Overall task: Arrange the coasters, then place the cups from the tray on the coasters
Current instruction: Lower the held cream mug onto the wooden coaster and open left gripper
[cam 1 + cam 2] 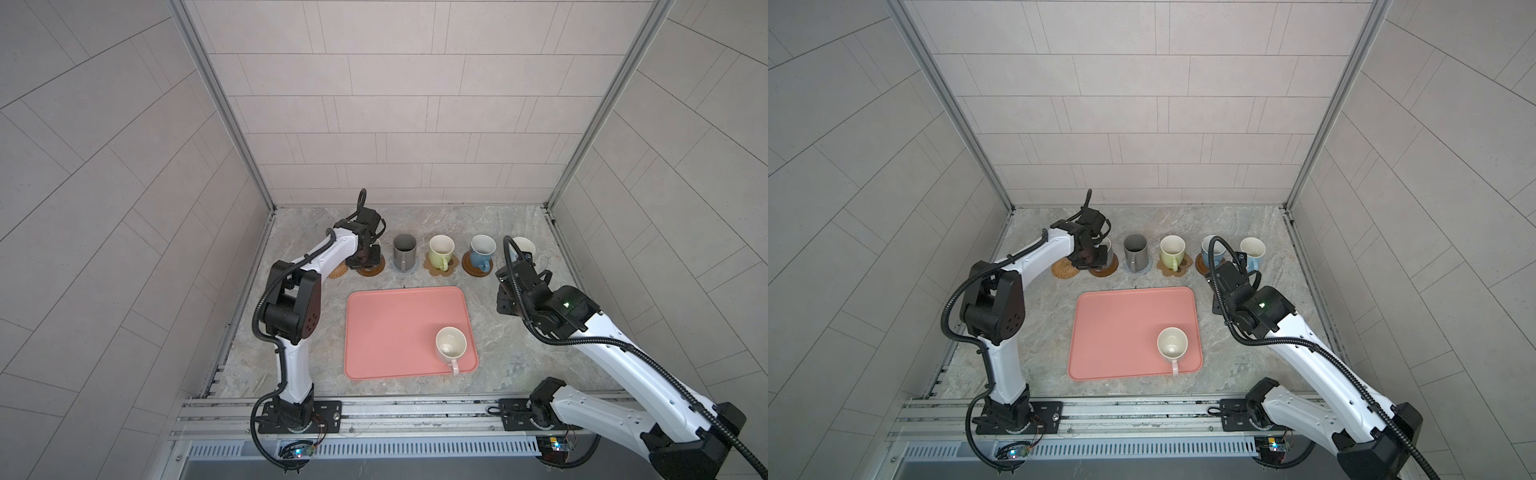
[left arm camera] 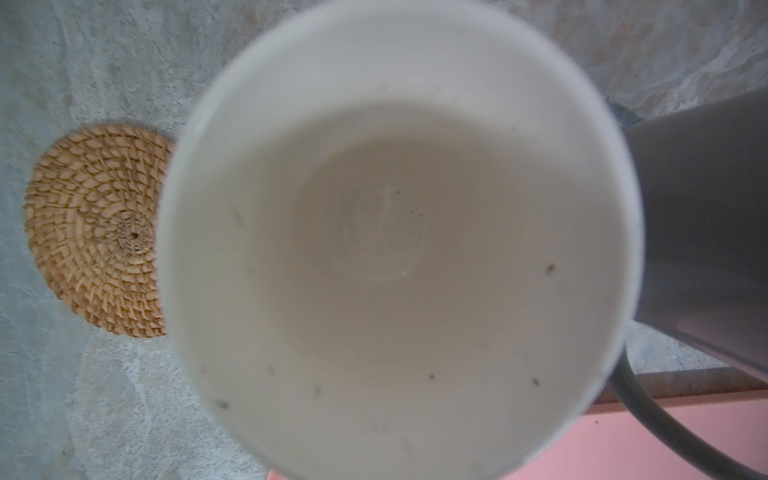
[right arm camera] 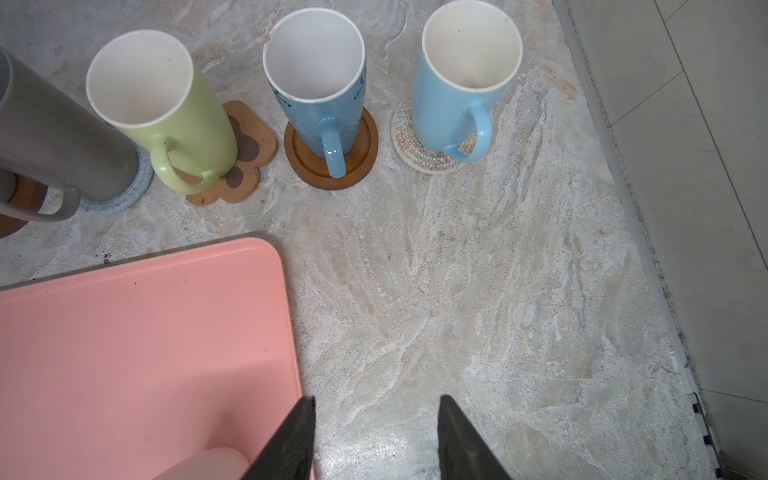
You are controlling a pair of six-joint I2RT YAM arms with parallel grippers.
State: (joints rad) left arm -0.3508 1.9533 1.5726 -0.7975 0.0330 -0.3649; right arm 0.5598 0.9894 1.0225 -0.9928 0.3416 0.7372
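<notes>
My left end effector [image 1: 368,261] is sitting closed over the grey-handled mug [image 2: 395,249] above a dark wooden coaster [image 1: 372,272], any grip hidden; my right end effector [image 3: 377,398] is hanging half open and empty beside the tray [image 3: 124,332] carrying the pink-handled mug [image 1: 451,345].

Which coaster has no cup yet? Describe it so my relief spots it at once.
Look behind the pink tray, where a row of coasters runs left to right. At the row's left end lies the woven rattan coaster. It alone is straw-coloured weave, and no cup stands on it.
</notes>
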